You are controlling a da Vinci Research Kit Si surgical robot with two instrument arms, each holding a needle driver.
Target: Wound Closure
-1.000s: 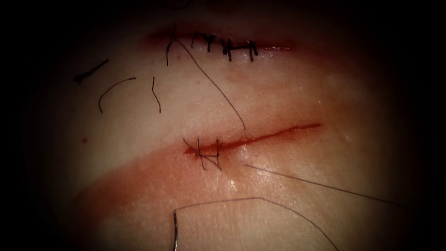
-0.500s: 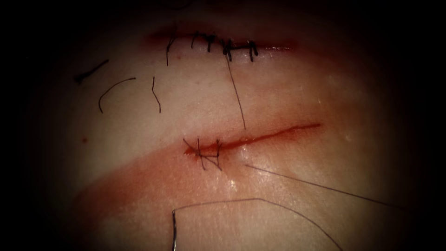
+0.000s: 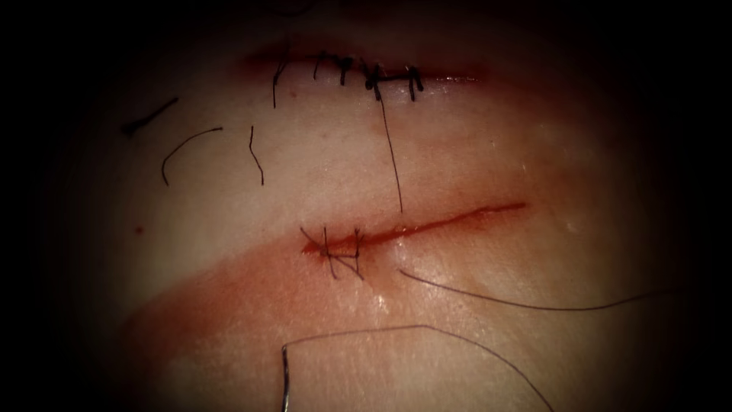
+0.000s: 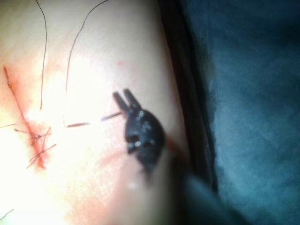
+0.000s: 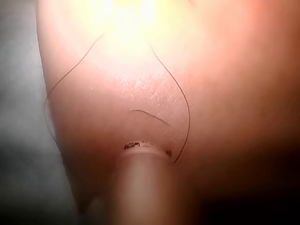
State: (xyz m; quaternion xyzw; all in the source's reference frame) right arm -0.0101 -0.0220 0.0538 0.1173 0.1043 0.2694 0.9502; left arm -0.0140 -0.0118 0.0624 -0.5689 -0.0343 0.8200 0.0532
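My left hand (image 4: 125, 99) is a small dark metal tool. Its two short jaws stand slightly apart and hold the needle. It hovers over the pale, glossy tissue (image 3: 473, 137).

Of the right hand (image 5: 143, 146) I see the smooth, rounded shaft end. I cannot tell its state, or whether it holds the thin strand curving past it.

The needle (image 3: 286, 378) is a slim, shiny steel curve held over the tissue surface, not in it, below the stitched left end of the cut (image 3: 457, 219). Fine dark thread (image 3: 427, 328) arcs from its top end away to the right.

The cut is a narrow red slit. Crossed dark stitches (image 3: 335, 248) close its left end, and the rest lies open. A wet smear of red fluid (image 3: 252, 286) spreads below it. Short curled cut ends of thread (image 3: 187, 145) lie at upper left.
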